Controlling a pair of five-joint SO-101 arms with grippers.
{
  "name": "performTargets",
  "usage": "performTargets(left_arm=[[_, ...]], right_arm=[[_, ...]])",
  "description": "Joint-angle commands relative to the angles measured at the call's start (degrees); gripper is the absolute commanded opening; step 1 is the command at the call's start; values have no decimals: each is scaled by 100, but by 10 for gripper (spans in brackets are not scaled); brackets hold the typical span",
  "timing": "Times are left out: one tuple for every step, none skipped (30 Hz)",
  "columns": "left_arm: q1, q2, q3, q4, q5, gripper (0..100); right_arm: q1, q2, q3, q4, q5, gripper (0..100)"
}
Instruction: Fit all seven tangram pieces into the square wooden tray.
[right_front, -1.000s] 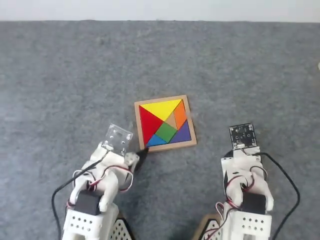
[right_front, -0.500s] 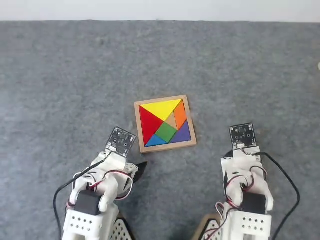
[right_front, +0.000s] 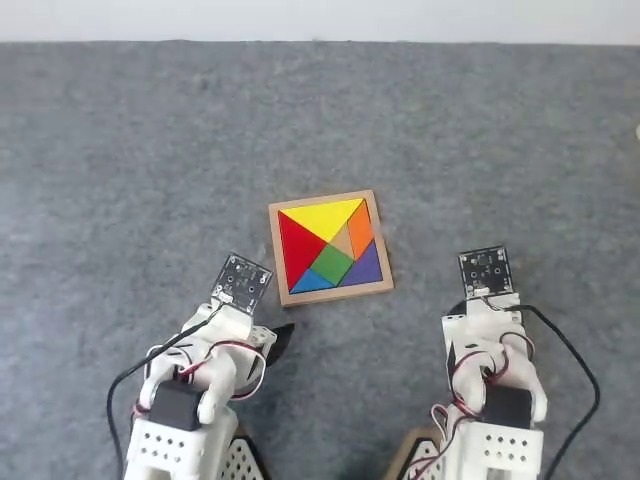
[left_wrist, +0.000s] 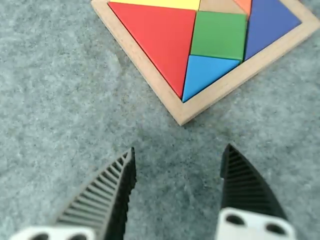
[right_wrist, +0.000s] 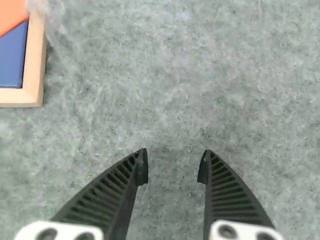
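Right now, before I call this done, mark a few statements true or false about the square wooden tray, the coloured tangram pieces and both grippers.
1. Coloured pieces fill the square wooden tray. True.
2. The left gripper is shut on the light blue triangle. False: it is open and empty over the grey carpet, just short of the tray's corner, and that triangle sits in the tray.
3. The right gripper is open over the carpet, beside the tray. True.
4. The large red triangle lies outside the tray. False: it sits inside, against the green square.
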Motion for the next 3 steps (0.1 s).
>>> performTargets(left_arm=[[9, -114, -48, 26, 35, 270], [9, -114, -48, 26, 35, 270], [9, -114, -48, 26, 35, 270]], right_arm=[[40, 75, 105, 40, -18, 177], [40, 75, 105, 40, -18, 177], [40, 75, 105, 40, -18, 177]])
